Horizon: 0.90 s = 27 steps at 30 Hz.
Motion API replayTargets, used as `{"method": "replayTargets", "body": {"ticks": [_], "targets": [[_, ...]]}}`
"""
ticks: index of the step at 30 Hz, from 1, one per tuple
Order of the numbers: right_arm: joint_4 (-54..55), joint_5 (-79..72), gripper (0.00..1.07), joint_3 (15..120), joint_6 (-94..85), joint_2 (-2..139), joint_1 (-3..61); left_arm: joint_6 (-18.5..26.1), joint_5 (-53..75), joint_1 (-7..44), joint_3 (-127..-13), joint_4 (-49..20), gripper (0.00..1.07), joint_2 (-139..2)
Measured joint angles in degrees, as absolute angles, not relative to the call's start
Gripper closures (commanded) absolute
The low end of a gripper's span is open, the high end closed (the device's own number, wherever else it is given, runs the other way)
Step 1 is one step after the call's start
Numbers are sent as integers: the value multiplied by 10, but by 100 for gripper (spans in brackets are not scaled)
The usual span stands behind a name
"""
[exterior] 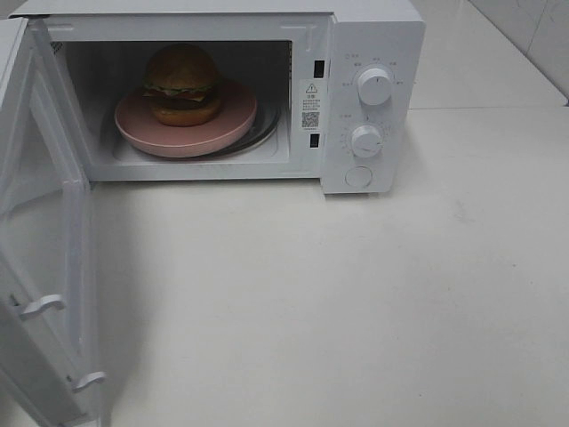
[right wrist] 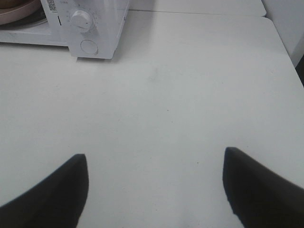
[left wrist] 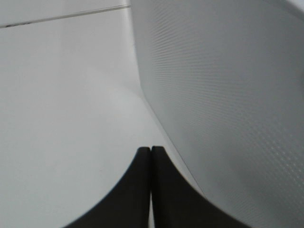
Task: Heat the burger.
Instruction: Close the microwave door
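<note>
Left claw [left wrist: 151, 148] closed beside door [left wrist: 228, 95]; only overhead shows burger [exterior: 182, 84].

Golden-brown burger [exterior: 182, 83] sits upright on pink plate [exterior: 142, 124] inside microwave [exterior: 373, 53].

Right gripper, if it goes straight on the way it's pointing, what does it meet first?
Probably only the white table. The right gripper, open, points out across it, and the microwave stands off that line. Depth is hard to judge.

White microwave [exterior: 356, 53] at the far left, door [exterior: 44, 267] swung open, burger [exterior: 182, 84] on pink plate [exterior: 133, 129] inside, white table [exterior: 356, 311]
</note>
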<state>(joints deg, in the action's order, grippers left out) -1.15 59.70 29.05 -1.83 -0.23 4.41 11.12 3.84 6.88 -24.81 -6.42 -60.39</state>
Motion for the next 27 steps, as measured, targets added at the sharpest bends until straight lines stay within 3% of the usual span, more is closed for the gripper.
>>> {"method": "replayTargets", "body": {"ticks": [10, 23, 27], "targets": [[-11, 597, 32, 290, -18, -2, 44, 116, -22, 121, -248, -70, 107, -630], [-11, 597, 32, 290, -18, -2, 44, 116, -125, 244, -248, -71, 107, -720], [-12, 597, 32, 290, -18, -2, 44, 90, -176, 276, -252, -70, 107, -759]]}}
